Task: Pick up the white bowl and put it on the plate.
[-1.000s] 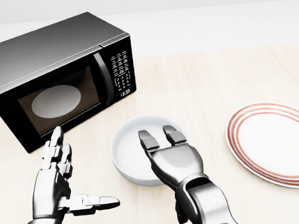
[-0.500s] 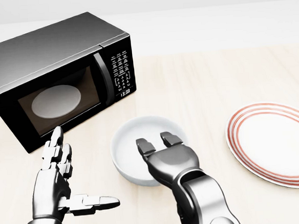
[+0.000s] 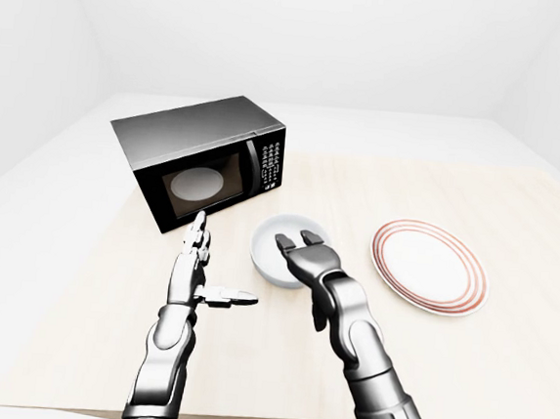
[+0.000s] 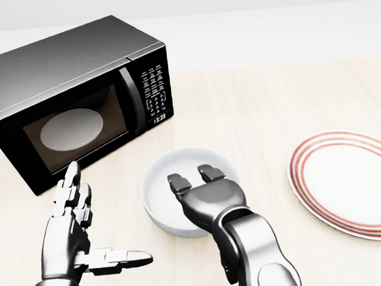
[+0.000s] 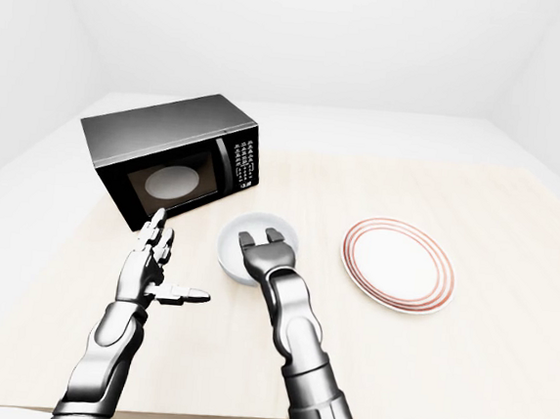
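Grasping step: right robot hand curls, not yet closed, over white bowl rim; next needs closing, lifting toward striped plate.

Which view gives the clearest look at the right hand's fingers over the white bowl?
The head view: it shows the right hand large, its fingertips inside the rim of the white bowl. The left-eye and right-eye views show the same hand and bowl much smaller, so where the fingers meet the bowl is hard to make out there.
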Robot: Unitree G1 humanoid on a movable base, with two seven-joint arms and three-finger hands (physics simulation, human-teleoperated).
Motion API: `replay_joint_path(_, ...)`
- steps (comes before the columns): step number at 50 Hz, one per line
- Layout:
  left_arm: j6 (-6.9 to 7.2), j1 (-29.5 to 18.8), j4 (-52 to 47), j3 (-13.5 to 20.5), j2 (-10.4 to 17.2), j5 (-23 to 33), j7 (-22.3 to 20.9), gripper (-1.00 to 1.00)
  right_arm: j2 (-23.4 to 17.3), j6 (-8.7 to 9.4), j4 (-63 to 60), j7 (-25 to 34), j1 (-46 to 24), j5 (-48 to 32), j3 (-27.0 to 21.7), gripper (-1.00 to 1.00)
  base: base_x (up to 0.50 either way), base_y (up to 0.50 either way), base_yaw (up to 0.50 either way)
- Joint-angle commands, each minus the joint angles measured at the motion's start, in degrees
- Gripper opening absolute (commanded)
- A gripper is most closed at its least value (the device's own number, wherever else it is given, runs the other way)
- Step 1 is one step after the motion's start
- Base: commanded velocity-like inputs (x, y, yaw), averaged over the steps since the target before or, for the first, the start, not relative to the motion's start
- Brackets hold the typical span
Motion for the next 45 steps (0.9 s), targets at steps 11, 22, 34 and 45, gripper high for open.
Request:
replay_joint_path(11,0.00,0.00,0.00,0.00,0.00,0.00,0.00,1.00,-0.09,-0.53,5.10,0.00,-1.79,-0.14,-0.10,1.00,0.00,0.00,0.00)
replay_joint_path(22,0.00,0.00,0.00,0.00,0.00,0.00,0.00,1.00,-0.39,-0.63,7.08,0.00,-2.07,-0.60,-0.28,1.00,0.00,0.00,0.00)
replay_joint_path(34,0.00,0.00,0.00,0.00,0.00,0.00,0.00,1.00,-0.56,-0.45,7.65,0.00,-2.01,-0.44,-0.44,1.00,0.00,0.00,0.00)
replay_joint_path(45,0.00,0.00,0.00,0.00,0.00,0.00,0.00,1.00,-0.50,-0.20,9.13,0.00,-1.90,-0.55,-0.24,1.00,0.00,0.00,0.00)
